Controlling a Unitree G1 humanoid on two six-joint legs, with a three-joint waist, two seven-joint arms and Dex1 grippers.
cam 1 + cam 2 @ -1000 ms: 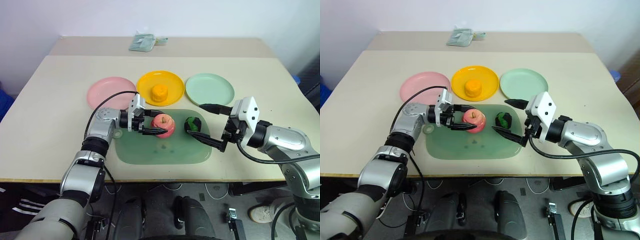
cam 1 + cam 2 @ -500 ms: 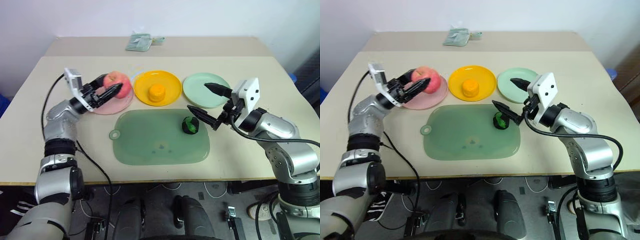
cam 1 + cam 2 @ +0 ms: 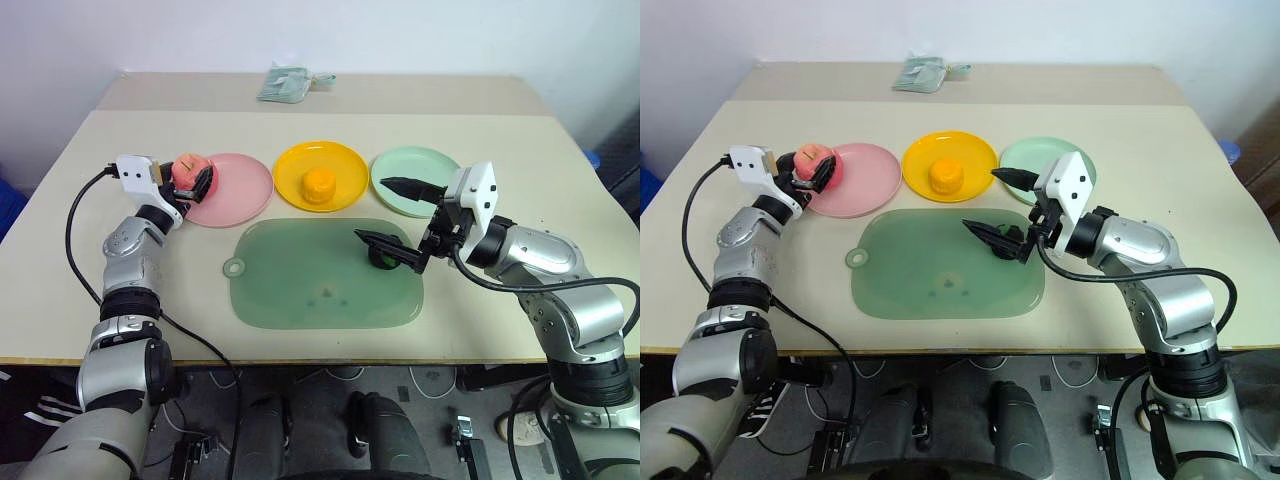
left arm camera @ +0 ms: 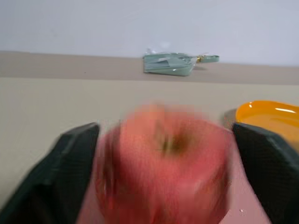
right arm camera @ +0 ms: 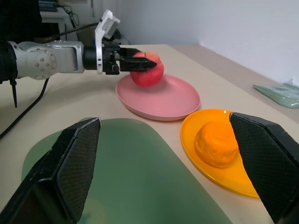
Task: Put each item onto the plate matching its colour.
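The pink-red apple [image 3: 187, 168] sits at the 9 o'clock edge of the pink plate [image 3: 238, 189], between the two black fingers of the left gripper [image 3: 196, 180]. In the left wrist view the fingers [image 4: 72, 168] stand just clear of the apple on either side, so the jaws look spread and not pressing it, though the blur keeps me from being sure of a gap. At 3 o'clock from the pink plate lies the yellow plate [image 3: 345, 165] with the orange-yellow fruit [image 3: 319, 184] at its centre. Further toward 3 o'clock is the pale mint plate [image 3: 440, 170], bare. The dark green-and-black lump [image 3: 380, 256] lies on the translucent green mat [image 3: 300, 285], near its 2 o'clock corner, at 6 o'clock from the gap between the yellow and mint plates. The right gripper [image 3: 395, 215] hangs over that corner with its fingers spread wide, holding nothing, the lower finger well above the lump. At the table's 12 o'clock edge lies a small pale green packet [image 3: 285, 83]
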